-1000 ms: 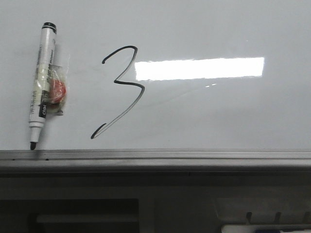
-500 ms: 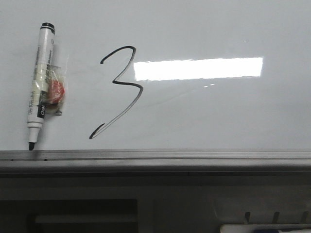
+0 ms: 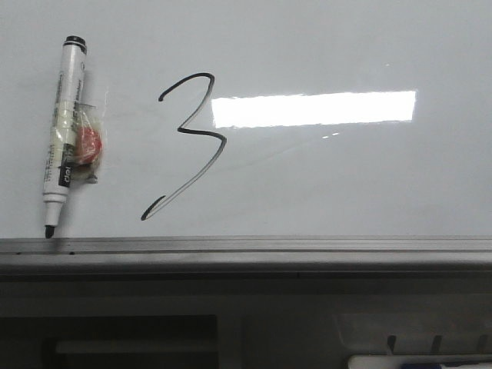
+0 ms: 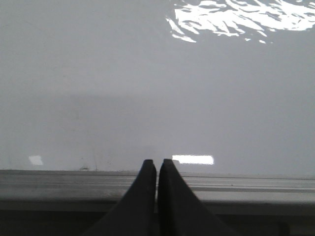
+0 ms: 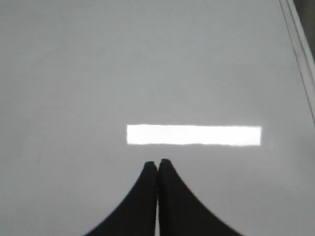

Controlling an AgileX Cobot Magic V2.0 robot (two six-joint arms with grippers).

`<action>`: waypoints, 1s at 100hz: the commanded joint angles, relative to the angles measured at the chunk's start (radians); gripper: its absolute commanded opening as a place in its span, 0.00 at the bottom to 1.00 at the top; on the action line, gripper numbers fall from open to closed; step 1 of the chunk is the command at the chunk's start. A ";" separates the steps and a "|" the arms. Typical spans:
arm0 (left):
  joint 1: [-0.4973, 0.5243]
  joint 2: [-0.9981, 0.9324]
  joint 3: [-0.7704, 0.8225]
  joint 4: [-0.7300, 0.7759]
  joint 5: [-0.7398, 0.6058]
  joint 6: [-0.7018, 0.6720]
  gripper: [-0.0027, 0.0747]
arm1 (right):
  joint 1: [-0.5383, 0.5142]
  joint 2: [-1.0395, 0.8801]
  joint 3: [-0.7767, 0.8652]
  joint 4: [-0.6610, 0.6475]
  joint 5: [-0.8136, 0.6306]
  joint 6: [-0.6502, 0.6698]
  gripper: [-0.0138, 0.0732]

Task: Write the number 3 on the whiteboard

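While neither arm enters the front view, each wrist camera catches its own pair of dark fingers pressed tip to tip with nothing between them: left gripper (image 4: 157, 162) poised over bare whiteboard (image 4: 147, 88) close to the grey edge rail (image 4: 246, 184), right gripper (image 5: 157, 163) poised over bare board (image 5: 74, 73) just short of a bright rectangular light reflection (image 5: 194, 134). Hard to say from these views whether either set of fingertips touches the glossy surface or merely hangs above it. In the front view, the number 3 (image 3: 188, 142) drawn in thin black line left of centre on the whiteboard (image 3: 346, 184), its angular middle just beside the left end of the light reflection (image 3: 314, 109), its long slanted tail ending near the metal edge rail (image 3: 307, 247). Well left of the digit, an uncapped marker pen (image 3: 63, 131), lying nearly upright in the picture, black tip down and touching or almost touching the rail, with a crumpled clear wrapper holding something red (image 3: 86, 146) taped or stuck against its barrel; exact nature of the red piece unclear. Below the rail, dark structure and a pale object cut off at the lower right corner, too little visible to name. Digit and marker not visible in either wrist view.
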 commanded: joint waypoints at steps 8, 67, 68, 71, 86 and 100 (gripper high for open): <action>0.001 -0.022 0.010 -0.001 -0.051 -0.009 0.01 | -0.061 -0.056 0.039 0.003 0.053 0.004 0.11; 0.001 -0.022 0.010 -0.001 -0.051 -0.009 0.01 | -0.082 -0.053 0.035 0.008 0.479 0.000 0.11; 0.001 -0.022 0.010 -0.001 -0.051 -0.009 0.01 | -0.082 -0.053 0.035 0.008 0.479 0.000 0.11; 0.001 -0.022 0.010 -0.001 -0.051 -0.009 0.01 | -0.082 -0.053 0.035 0.008 0.479 0.000 0.11; 0.001 -0.022 0.010 -0.001 -0.051 -0.009 0.01 | -0.082 -0.053 0.035 0.008 0.479 0.000 0.11; 0.001 -0.022 0.010 -0.001 -0.051 -0.009 0.01 | -0.082 -0.053 0.035 0.008 0.479 0.000 0.11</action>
